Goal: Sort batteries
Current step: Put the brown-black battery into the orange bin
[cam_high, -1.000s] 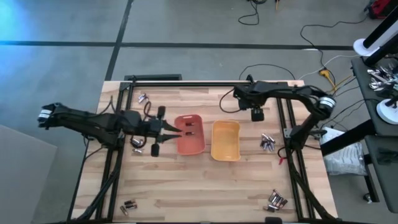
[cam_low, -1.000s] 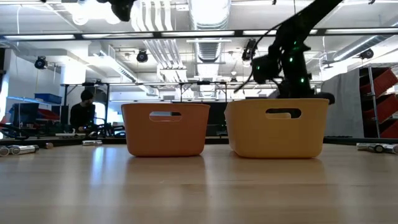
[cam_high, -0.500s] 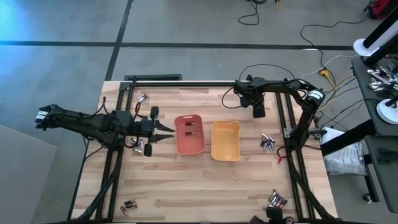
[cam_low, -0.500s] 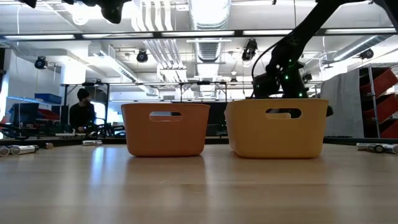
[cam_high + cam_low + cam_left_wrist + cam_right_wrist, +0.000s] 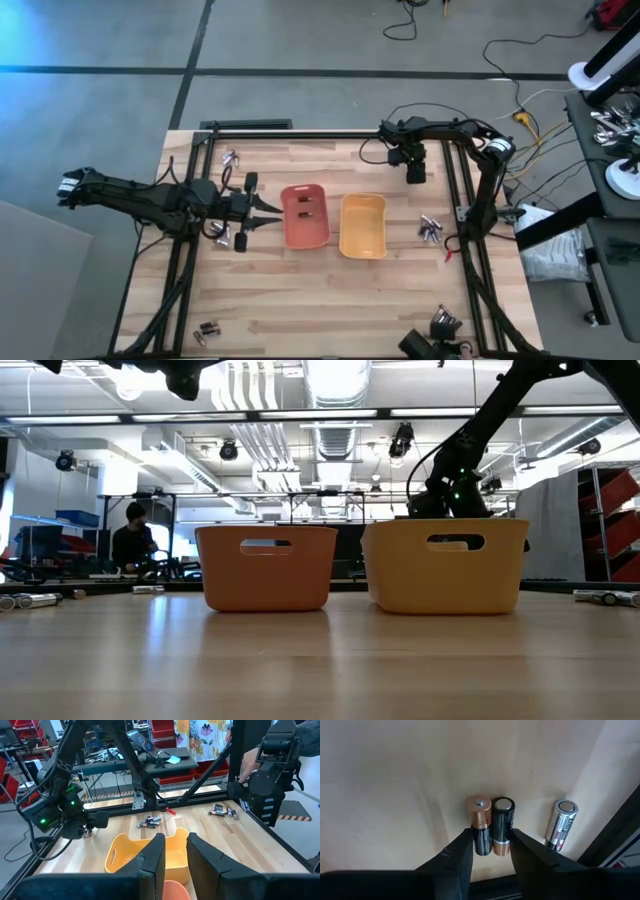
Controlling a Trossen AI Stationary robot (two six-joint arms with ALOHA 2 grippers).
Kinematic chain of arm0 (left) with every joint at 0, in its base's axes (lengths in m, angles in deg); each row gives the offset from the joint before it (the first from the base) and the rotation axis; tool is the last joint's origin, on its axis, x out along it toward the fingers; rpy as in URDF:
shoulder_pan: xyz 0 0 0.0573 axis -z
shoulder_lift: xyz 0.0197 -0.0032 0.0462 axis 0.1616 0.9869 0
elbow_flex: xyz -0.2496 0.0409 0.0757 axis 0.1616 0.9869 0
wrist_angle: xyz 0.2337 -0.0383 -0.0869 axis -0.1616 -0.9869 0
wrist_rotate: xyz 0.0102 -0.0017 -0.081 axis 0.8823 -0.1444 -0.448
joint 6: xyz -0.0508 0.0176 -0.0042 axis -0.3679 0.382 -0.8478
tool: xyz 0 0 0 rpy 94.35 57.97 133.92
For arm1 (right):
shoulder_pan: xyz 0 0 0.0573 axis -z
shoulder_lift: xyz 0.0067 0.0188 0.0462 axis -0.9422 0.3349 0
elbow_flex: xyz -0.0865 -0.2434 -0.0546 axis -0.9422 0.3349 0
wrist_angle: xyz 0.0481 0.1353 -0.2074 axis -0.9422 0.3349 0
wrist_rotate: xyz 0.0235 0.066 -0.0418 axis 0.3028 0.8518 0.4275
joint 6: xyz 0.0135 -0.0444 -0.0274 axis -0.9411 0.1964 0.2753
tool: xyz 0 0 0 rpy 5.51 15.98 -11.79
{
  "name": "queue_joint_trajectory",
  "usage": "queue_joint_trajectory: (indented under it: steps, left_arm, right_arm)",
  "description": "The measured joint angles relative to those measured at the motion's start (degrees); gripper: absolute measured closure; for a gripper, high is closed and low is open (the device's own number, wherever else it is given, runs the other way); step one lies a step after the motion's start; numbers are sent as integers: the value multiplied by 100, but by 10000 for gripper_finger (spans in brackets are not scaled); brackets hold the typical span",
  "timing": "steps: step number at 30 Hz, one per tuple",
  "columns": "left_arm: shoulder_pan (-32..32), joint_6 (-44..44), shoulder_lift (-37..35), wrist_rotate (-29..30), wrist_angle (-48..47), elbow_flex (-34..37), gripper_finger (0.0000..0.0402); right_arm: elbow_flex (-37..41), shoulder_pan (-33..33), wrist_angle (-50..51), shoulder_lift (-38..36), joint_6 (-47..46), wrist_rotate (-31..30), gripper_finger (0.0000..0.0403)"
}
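Right wrist view, two batteries [image 5: 491, 826] side by side, caps opposed

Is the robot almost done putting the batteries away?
Not nearly. The orange tray holds what look like two batteries; the yellow tray looks empty. The right gripper is open around two coppery batteries on the table, with a silver battery beside them. The left gripper waits open by the orange tray. Loose piles are left to sort.
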Motion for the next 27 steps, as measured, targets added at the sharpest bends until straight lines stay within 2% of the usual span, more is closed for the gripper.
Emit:
queue_joint_trajectory:
  steps: [15,27]
  left_arm:
    - [0,104,11,4,-18,-2,341]
    - [0,105,11,7,-18,-2,341]
  right_arm:
    - [6,-3,-23,-128,-148,379,285]
    - [8,-7,126,-183,-343,378,293]
